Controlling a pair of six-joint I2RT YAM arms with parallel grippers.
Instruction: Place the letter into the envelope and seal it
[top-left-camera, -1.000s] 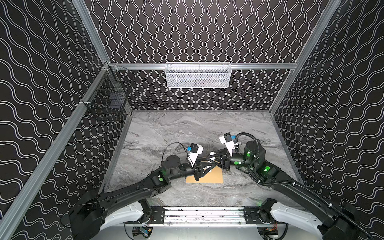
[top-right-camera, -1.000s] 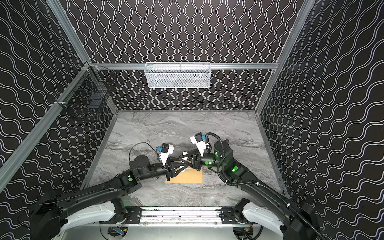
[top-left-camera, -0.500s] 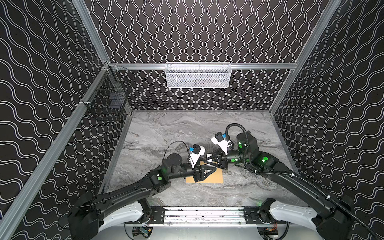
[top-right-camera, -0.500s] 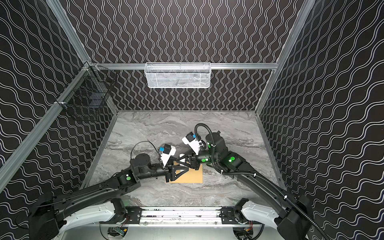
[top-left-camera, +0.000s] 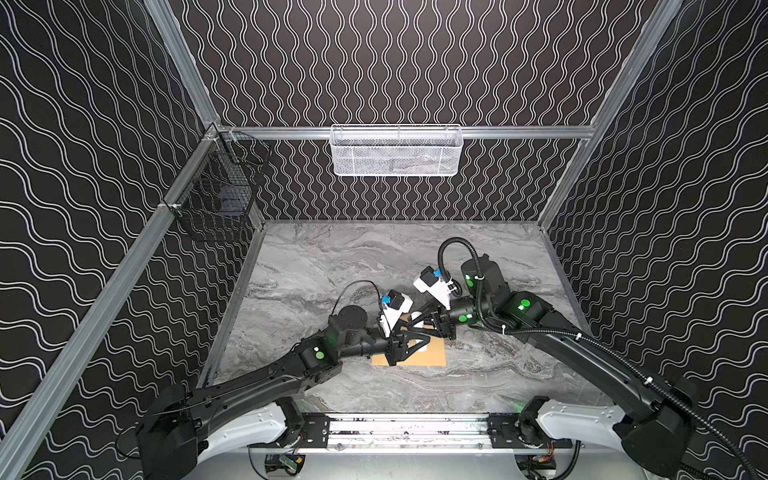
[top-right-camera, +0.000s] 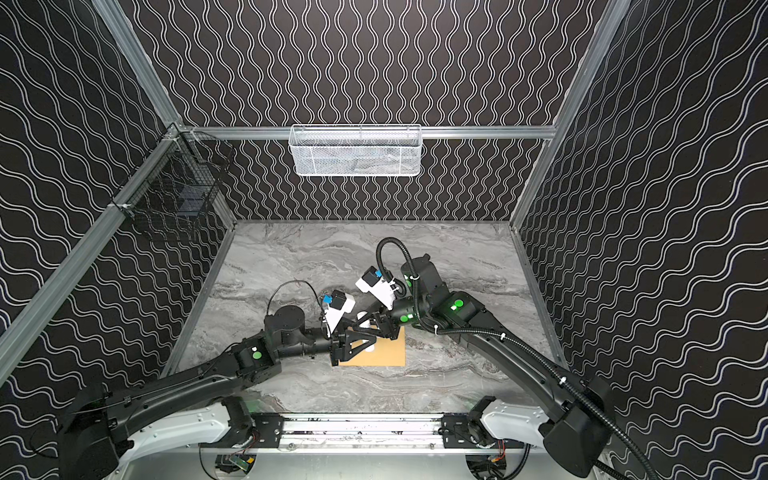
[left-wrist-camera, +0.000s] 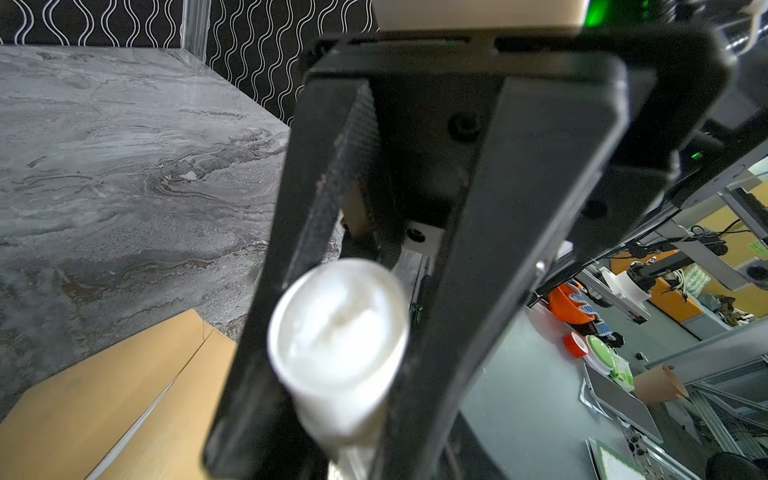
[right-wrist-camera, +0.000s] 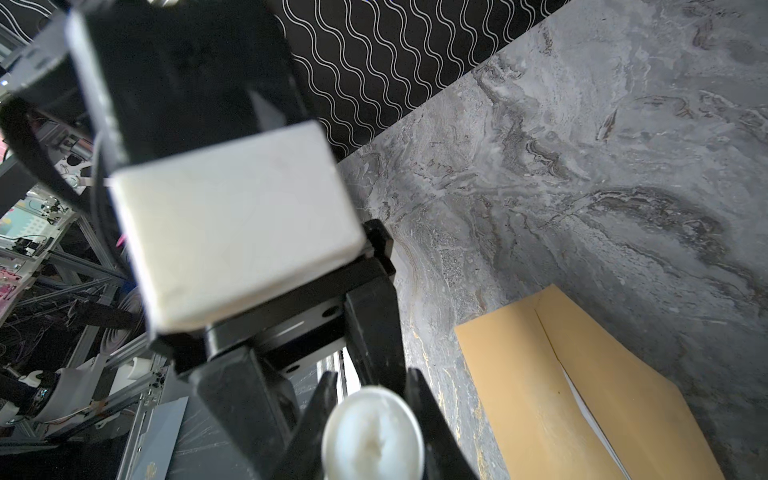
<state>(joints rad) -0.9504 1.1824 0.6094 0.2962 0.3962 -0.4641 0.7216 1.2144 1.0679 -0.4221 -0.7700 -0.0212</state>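
Since a second earlier the right pincer (top-left-camera: 415, 323) had swung closer to the left pincer (top-left-camera: 420, 345), which gripped a white cylinder (left-wrist-camera: 336, 332); the right gripped the same white cylinder (right-wrist-camera: 372, 432). Below, the envelope (top-left-camera: 434, 357) lay flat on the tabletop (top-left-camera: 332, 257), an edge of the letter (right-wrist-camera: 598, 430) showing. It looked like light, floppy, slippery paper, likely best pinched at the flap.

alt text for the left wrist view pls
A blurred white cylinder sits close to the camera between two black gripper fingers. Beside them a tan envelope lies flat on the grey marble table, with a cluttered workshop visible past the table's edge.
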